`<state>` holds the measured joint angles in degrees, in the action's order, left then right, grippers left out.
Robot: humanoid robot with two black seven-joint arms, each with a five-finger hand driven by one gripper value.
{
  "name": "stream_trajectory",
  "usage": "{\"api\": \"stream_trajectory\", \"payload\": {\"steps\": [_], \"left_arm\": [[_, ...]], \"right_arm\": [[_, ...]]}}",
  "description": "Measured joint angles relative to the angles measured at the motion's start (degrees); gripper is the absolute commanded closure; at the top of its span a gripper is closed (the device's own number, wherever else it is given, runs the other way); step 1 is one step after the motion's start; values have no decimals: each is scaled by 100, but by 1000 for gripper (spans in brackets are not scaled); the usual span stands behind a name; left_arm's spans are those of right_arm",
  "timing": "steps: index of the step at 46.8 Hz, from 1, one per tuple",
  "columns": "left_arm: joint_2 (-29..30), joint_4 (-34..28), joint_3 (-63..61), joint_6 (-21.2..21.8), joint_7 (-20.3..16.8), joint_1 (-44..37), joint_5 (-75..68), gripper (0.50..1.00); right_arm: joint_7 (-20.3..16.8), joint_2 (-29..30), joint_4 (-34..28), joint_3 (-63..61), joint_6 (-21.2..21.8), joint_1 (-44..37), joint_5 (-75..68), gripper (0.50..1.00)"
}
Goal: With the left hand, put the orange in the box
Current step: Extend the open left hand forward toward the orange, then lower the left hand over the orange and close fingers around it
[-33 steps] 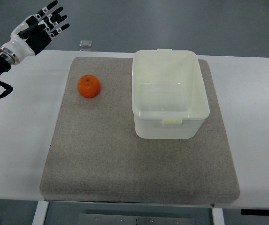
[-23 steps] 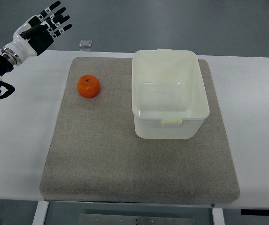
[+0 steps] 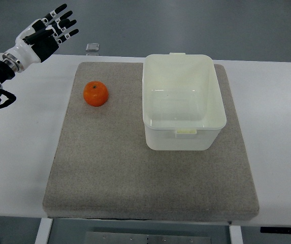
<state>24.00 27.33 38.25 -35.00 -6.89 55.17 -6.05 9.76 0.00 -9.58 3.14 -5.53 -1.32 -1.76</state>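
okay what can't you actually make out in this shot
Top view only:
- Right hand: outside the frame entirely.
- Left hand: its arm is cut off by the left edge.
- Small grey object at the table's far edge: too small to identify.
- Orange underside: hidden against the mat.

A lab — bare white table (image 3: 277, 132), grey mat (image 3: 135, 173), grey floor (image 3: 186, 25).

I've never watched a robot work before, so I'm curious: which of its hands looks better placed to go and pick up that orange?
The left. The left hand, fingers spread, hangs beyond the mat's far left corner, on the same side as the orange. No right hand shows anywhere, and the box stands on that side.
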Motion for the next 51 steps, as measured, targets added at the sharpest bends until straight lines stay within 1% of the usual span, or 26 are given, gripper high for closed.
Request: {"api": "stream_trajectory", "payload": {"steps": [6, 15, 26, 32, 40, 46, 51], "left_arm": [[36, 25, 23, 0, -69, 89, -1392, 501], [132, 95, -10, 0, -85, 87, -2614, 504], [272, 463, -20, -1, -83, 252, -4845, 504], [280, 775, -25, -1, -84, 272, -5504, 506], [263, 1023, -28, 2, -88, 327, -6446, 508], [255, 1279, -29, 247, -195, 331, -7087, 508], [248, 1436, -29, 298, -331, 323, -7618, 508]], "right_arm": [[0, 0, 0, 0, 0, 1, 0, 574], [0, 0, 0, -2, 0, -2, 0, 574], [0, 0, 0, 1, 0, 0, 0, 574], [0, 0, 0, 0, 0, 1, 0, 574], [0, 0, 0, 0, 0, 1, 0, 574], [0, 0, 0, 1, 0, 1, 0, 574], [0, 0, -2, 1, 0, 1, 0, 574]]}}
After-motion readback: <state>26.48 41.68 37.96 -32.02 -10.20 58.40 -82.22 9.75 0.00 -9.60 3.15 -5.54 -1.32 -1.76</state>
